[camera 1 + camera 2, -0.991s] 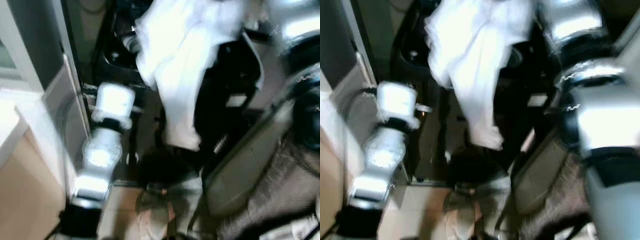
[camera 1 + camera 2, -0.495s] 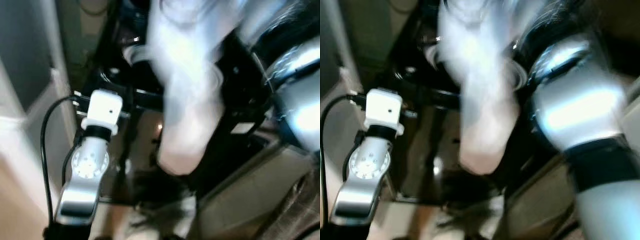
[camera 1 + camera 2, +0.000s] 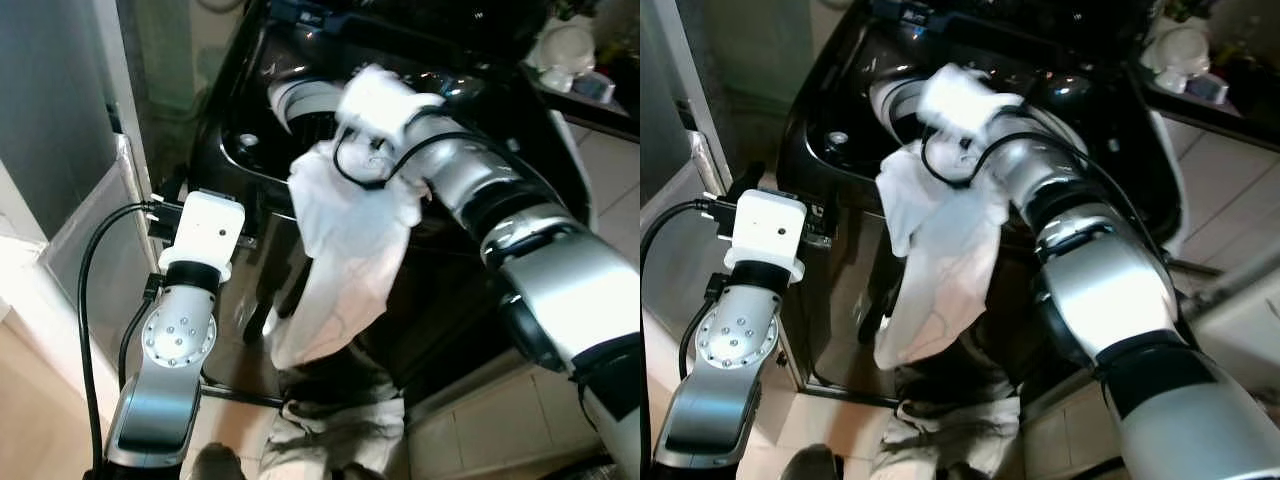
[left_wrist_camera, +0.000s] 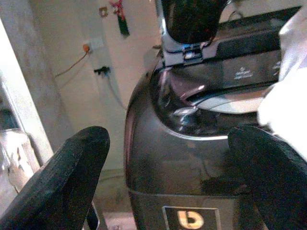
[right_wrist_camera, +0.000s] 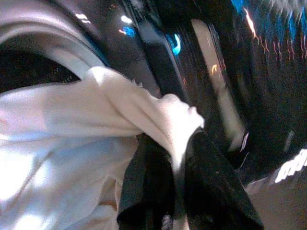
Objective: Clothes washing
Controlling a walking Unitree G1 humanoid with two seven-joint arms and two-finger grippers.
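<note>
A black top-loading washer (image 3: 236, 128) stands before me with its lid (image 4: 192, 19) raised and the drum opening (image 3: 305, 100) showing. My right gripper (image 5: 173, 143) is shut on a white garment (image 3: 350, 240), holding it at the drum's rim. The cloth hangs from the fingers down the washer's front. In the right wrist view the white garment (image 5: 72, 120) runs between the two black fingers (image 5: 144, 182). My left gripper (image 4: 168, 158) is open and holds nothing, level with the washer's front left corner; its arm (image 3: 180, 330) rises at the left.
A heap of clothes (image 3: 335, 435) lies on the floor at the washer's foot. A grey door panel (image 3: 60, 120) stands close on the left. A counter with white items (image 3: 565, 45) is at the far right. A black cable (image 3: 95, 270) loops beside my left arm.
The camera has shifted and the blur has gone. My right arm has lowered the white garment to the drum opening. The left arm has stayed at the washer's left.
</note>
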